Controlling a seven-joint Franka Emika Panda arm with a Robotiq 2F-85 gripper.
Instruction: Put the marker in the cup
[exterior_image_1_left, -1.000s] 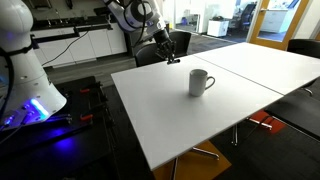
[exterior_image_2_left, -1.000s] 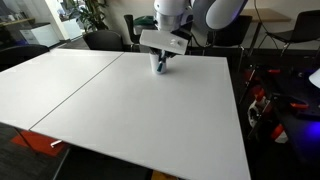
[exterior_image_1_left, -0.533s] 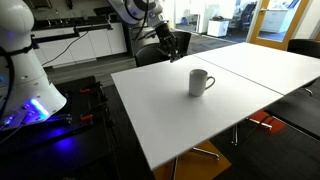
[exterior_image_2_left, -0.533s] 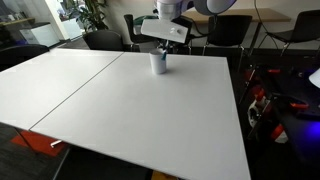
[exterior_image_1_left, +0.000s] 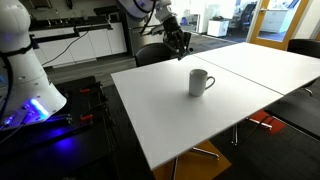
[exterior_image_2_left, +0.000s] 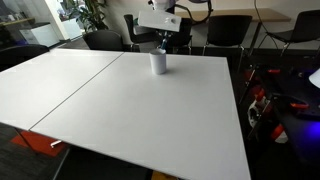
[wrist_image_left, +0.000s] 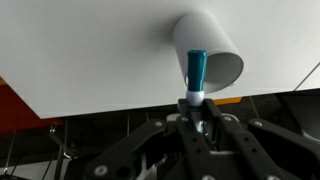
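One marker (wrist_image_left: 196, 70), clenched by its end in the gripper (wrist_image_left: 200, 112), points lengthwise toward the cup (wrist_image_left: 215, 50), carried higher than before.

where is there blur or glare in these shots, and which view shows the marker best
Wrist view: the marker and cup are fairly sharp, while the gripper linkage in the foreground is dark and soft. In an exterior view the windows are blown out and a blue glow tints the lower left; in that view the marker is too small to make out.
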